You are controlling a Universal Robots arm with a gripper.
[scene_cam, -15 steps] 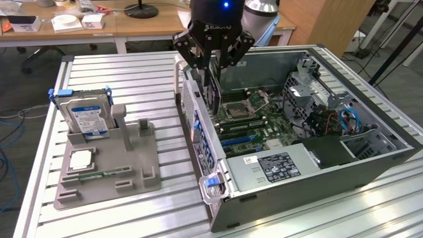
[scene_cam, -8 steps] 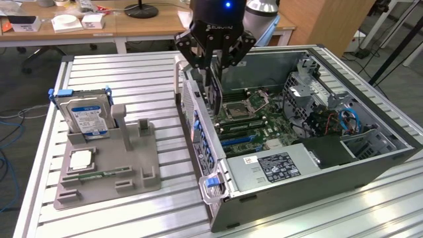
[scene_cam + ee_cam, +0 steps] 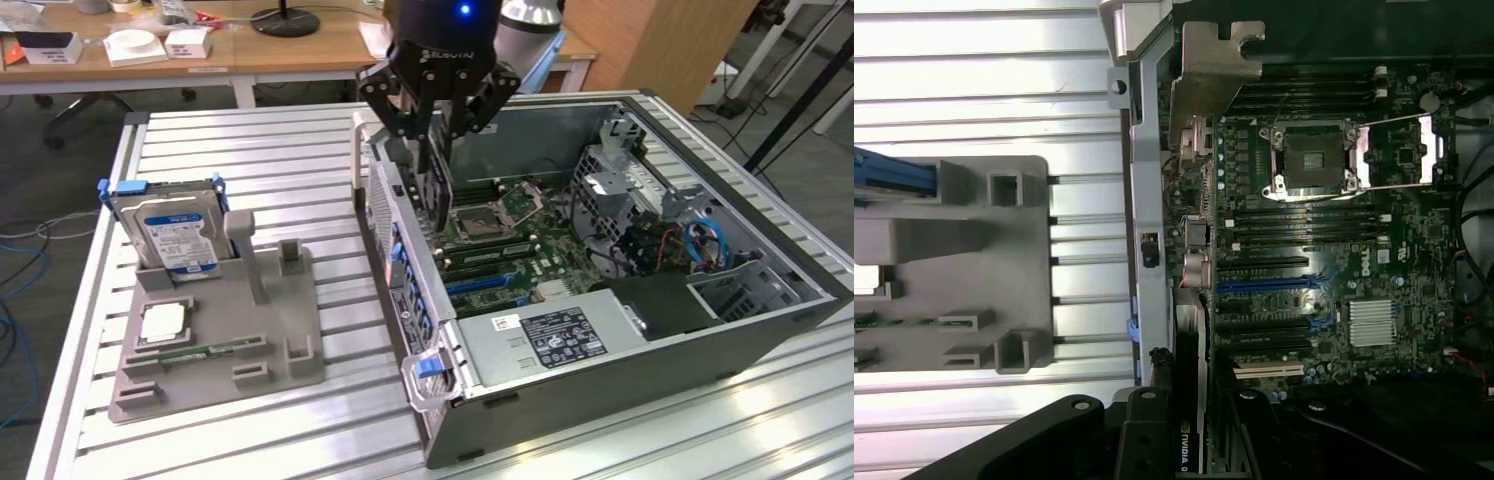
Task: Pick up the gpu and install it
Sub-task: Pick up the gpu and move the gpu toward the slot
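The gpu is a thin dark card hanging on edge, its lower end just inside the open computer case near the rear wall. My gripper is shut on its upper edge. In the wrist view the card shows an NVIDIA mark close to the camera, and its silvery end bracket lies along the case's rear wall. The motherboard sits beside the card, with an empty processor socket and blue and black expansion slots.
A grey holder tray stands on the slatted table at the exterior view's left. It carries a silver hard drive with a blue label, a processor chip and a green memory stick. Drive cages and cables fill the case's far side.
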